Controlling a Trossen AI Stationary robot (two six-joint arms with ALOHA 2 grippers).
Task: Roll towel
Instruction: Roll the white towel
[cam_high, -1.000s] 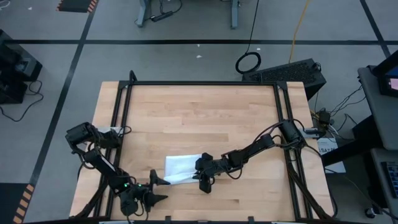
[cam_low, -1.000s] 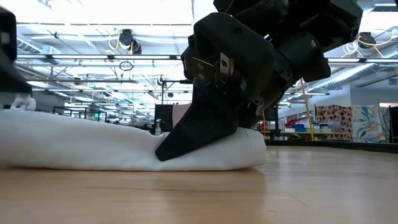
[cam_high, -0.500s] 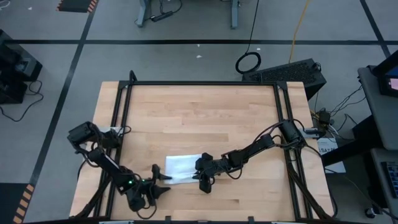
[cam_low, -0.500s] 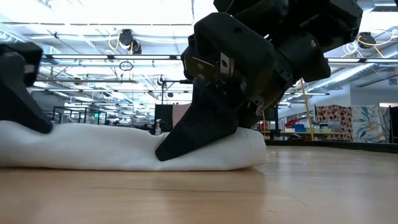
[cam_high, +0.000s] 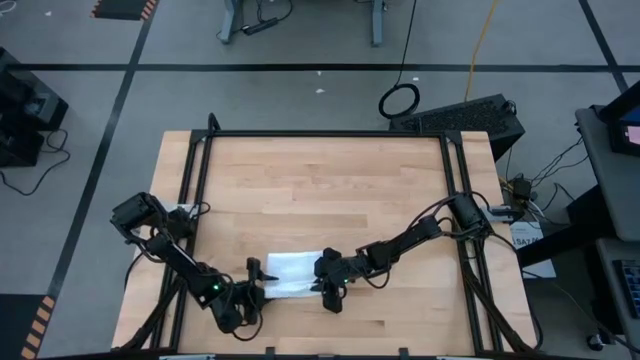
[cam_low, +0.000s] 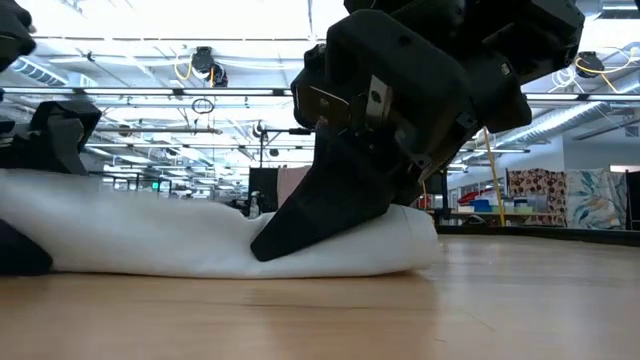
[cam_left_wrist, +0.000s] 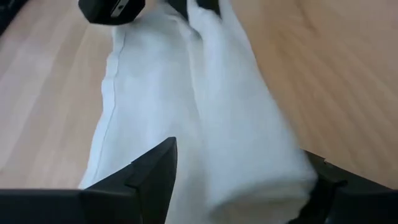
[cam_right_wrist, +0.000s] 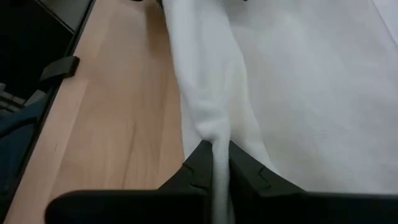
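Observation:
The white towel (cam_high: 292, 270) lies near the table's front edge, its near side bunched into a thick roll (cam_left_wrist: 249, 137). My left gripper (cam_high: 258, 280) is open at the towel's left end, with one finger (cam_left_wrist: 155, 174) on each side of the roll. My right gripper (cam_high: 327, 287) is at the towel's right end, shut on a fold of the cloth (cam_right_wrist: 214, 134). In the low view its dark finger (cam_low: 300, 215) slants down onto the towel (cam_low: 180, 240). My left gripper's open fingers stand on either side of the towel's left end; I cannot tell whether they touch it. My right gripper pinches a raised fold of the towel (cam_right_wrist: 214, 146) between its two fingers at the towel's right end. It comes slanting down from the table's right. The towel rests on the table.
The bare wooden tabletop (cam_high: 330, 190) stretches away beyond the towel. A black frame rail (cam_high: 320, 134) runs along the table's far edge and down both sides. Cables (cam_high: 500, 215) hang at the right side.
My left gripper has moved from near the table's front edge toward the towel. Its open fingers now stand around the towel's left end. My right gripper has kept its hold on the right end.

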